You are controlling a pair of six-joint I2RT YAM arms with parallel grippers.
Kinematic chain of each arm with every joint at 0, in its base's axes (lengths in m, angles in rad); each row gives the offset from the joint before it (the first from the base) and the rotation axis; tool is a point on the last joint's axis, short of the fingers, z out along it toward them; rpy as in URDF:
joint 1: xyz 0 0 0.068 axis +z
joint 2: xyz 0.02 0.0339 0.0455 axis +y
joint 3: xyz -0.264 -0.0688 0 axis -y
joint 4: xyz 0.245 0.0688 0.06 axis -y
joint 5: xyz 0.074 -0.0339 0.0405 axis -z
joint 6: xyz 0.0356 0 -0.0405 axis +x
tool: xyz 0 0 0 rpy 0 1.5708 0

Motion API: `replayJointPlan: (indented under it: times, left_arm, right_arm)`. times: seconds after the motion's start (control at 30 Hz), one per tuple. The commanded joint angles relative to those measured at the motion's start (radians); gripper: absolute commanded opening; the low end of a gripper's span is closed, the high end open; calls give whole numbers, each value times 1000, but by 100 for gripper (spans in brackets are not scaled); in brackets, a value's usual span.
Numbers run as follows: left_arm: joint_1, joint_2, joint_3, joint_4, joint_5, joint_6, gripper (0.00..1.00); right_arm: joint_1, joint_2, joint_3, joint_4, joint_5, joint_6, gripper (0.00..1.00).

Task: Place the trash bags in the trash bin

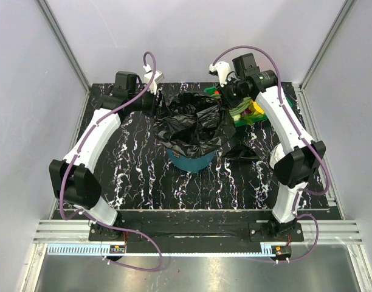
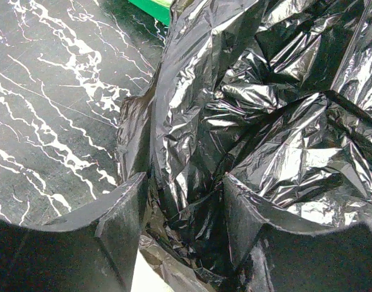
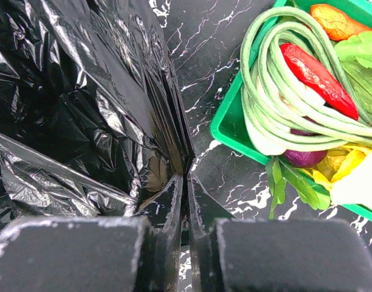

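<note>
the thin, glossy black plastic trash bag (image 1: pixel 189 121) is draped over the mouth of the round teal plastic trash bin (image 1: pixel 189 161). its wrinkled film is bunched up above the rim and hides the whole opening, so only the lower wall of the trash bin shows. how far the film reaches inside cannot be determined. the trash bin stands upright near the middle of the black table (image 1: pixel 137 170), whose surface has white marble-like veining. the left gripper (image 2: pixel 183 201) is at the far left side of the trash bag. its jaws stand apart at medium width, with a loose fold of film in the gap. the right gripper (image 3: pixel 187 182) is at the far right side. its jaws are almost closed and pinch a thin edge of the trash bag. a second crumpled piece of black film (image 1: pixel 242 152) lies on the table just right of the trash bin. the shallow green rectangular plastic tray (image 3: pixel 225 128) sits at the far right, near the trash bag. it holds coiled long green beans (image 3: pixel 265 79), a red pepper (image 3: pixel 316 76) and other vegetables cut off by the frame edge. in the top view the right arm covers most of the tray. plain pale walls (image 1: pixel 28 91) with aluminium corner posts (image 1: pixel 64 45) enclose the table.
</note>
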Motion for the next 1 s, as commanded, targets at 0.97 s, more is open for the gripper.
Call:
replayJointPlan:
  times: [0.97]
  left_arm:
    - [166, -80, 2, 133, 398, -70, 93]
  right_arm:
    - [-2, -172, -181, 171, -90, -34, 11]
